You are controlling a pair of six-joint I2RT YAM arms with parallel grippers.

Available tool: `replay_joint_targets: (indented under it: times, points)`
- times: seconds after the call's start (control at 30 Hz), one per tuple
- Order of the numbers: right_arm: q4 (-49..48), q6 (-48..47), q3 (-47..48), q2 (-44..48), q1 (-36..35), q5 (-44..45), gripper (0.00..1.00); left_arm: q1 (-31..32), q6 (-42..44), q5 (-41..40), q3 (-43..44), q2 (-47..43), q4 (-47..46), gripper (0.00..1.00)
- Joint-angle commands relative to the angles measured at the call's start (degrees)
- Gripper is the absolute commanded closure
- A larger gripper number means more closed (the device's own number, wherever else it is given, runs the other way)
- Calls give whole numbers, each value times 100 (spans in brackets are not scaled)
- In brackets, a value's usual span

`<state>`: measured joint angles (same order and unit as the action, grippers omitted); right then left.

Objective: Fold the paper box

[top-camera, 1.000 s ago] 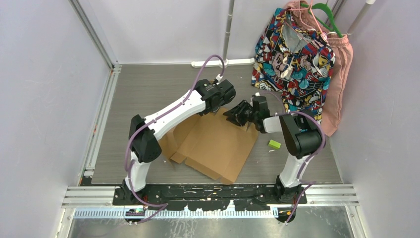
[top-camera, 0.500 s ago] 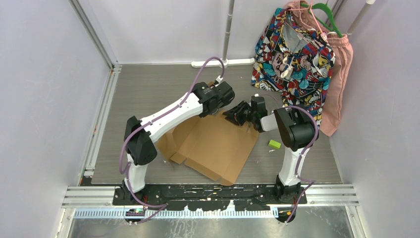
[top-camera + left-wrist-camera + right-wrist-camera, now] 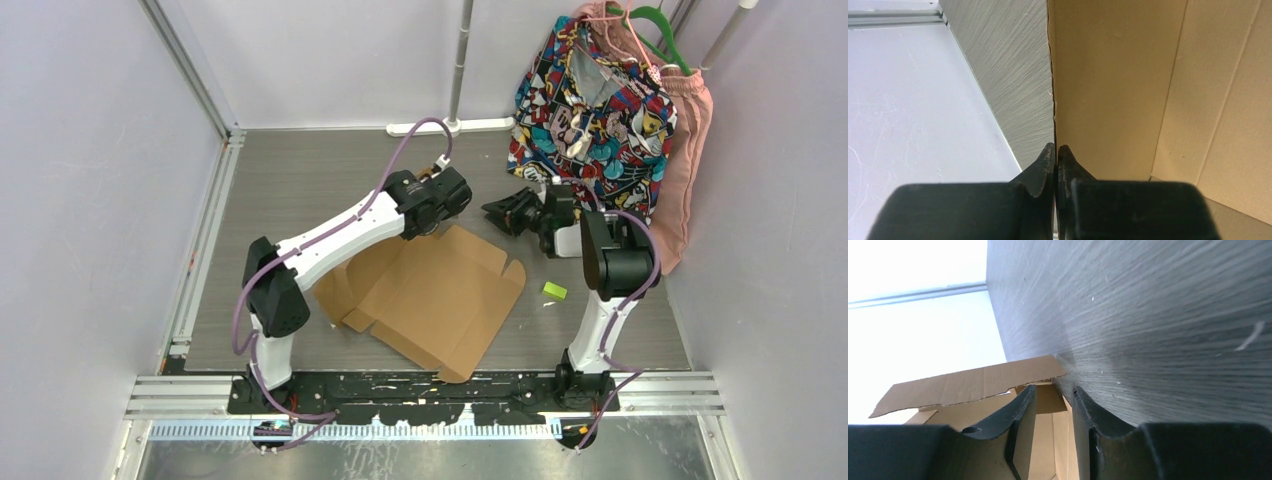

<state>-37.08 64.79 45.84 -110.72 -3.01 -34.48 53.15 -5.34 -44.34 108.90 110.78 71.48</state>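
Brown paper box (image 3: 440,295), green scrap (image 3: 554,290), hanging clothes (image 3: 590,110)

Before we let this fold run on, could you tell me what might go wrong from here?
The left gripper pinches only the thin far edge of the cardboard sheet, so a lift could tear it or slip off. The right gripper hangs open, clear of the sheet, so nothing pins it down and it may slide.
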Motion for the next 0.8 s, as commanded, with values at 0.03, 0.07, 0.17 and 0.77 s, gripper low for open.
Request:
replay_joint_targets:
  times: [0.03, 0.07, 0.17, 0.77]
  points:
    - [-248, -262, 313, 371, 300, -452, 61, 59, 37, 244, -52, -232, -262, 100]
    - [-301, -304, 413, 335, 377, -446, 61, 64, 42, 243, -40, -228, -278, 100]
    - [-288, -449, 957, 16, 397, -545, 60, 114, 89, 204, -25, -224, -316, 100]
    - [-2624, 549, 2343, -1752, -159, -1879, 59, 272, 270, -111, 38, 26, -549, 100]
